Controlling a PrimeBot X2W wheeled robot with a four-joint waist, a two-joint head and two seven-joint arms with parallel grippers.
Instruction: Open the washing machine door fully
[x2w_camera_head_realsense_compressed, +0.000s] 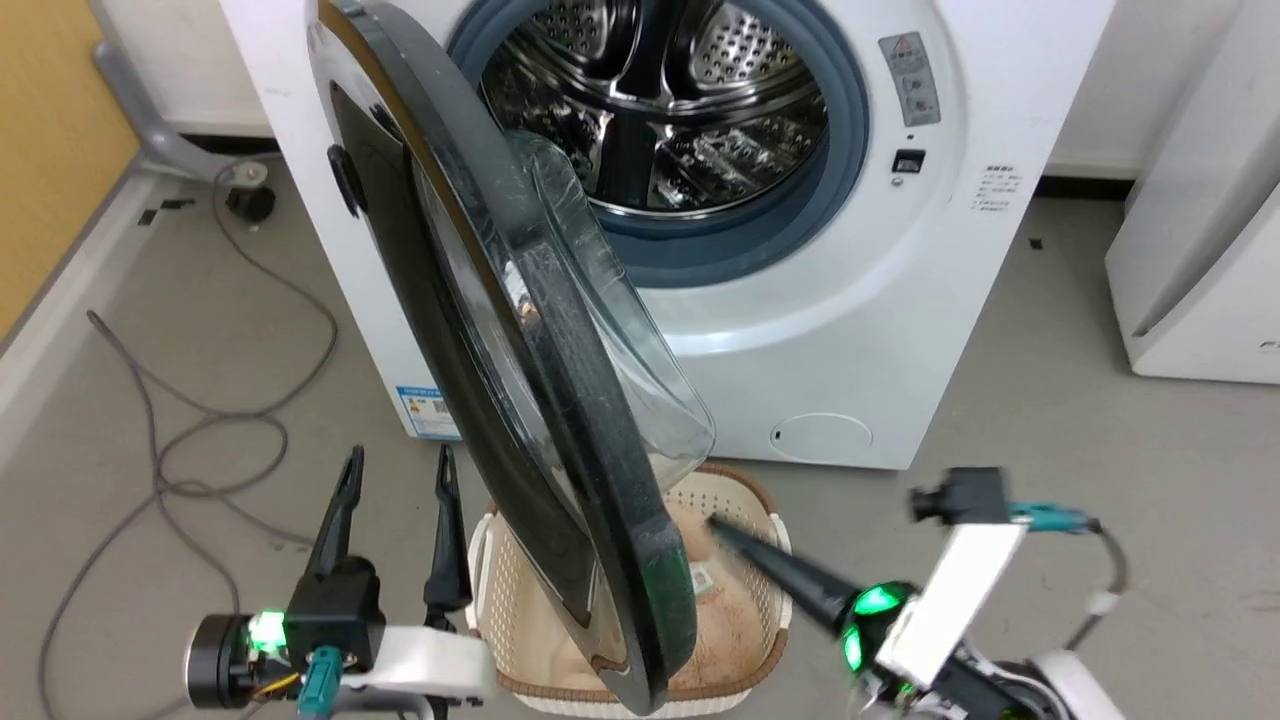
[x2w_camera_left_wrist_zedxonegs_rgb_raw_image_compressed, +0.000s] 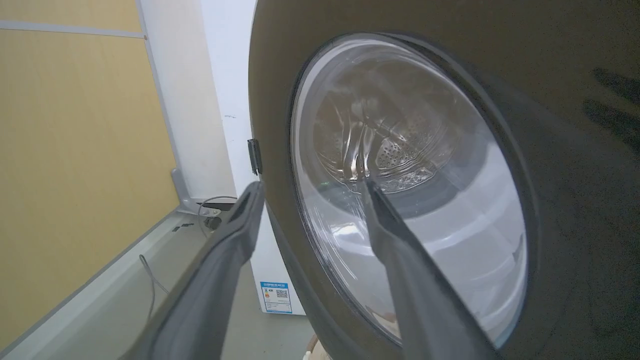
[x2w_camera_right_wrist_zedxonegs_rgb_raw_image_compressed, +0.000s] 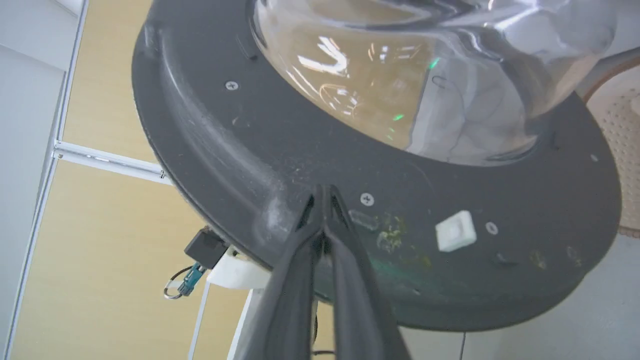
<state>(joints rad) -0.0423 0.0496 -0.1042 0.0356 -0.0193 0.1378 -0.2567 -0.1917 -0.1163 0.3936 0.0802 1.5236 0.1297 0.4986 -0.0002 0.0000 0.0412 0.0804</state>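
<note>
Head view: door (x2w_camera_head_realsense_compressed: 520, 400) stands roughly half open off the washer (x2w_camera_head_realsense_compressed: 850, 330), drum (x2w_camera_head_realsense_compressed: 660, 100) exposed. My left tool (x2w_camera_head_realsense_compressed: 400, 458) is beside its outer face.

Left wrist view: that tool spread, empty.

Right wrist view: right tool (x2w_camera_right_wrist_zedxonegs_rgb_raw_image_compressed: 324, 192) pinched shut, tips clear of the inner rim.

Final swing outstanding, I judge.

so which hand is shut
The right hand: its two fingers are pressed together, tips at the inner side of the washing machine door. The left hand has its fingers spread apart.
</note>
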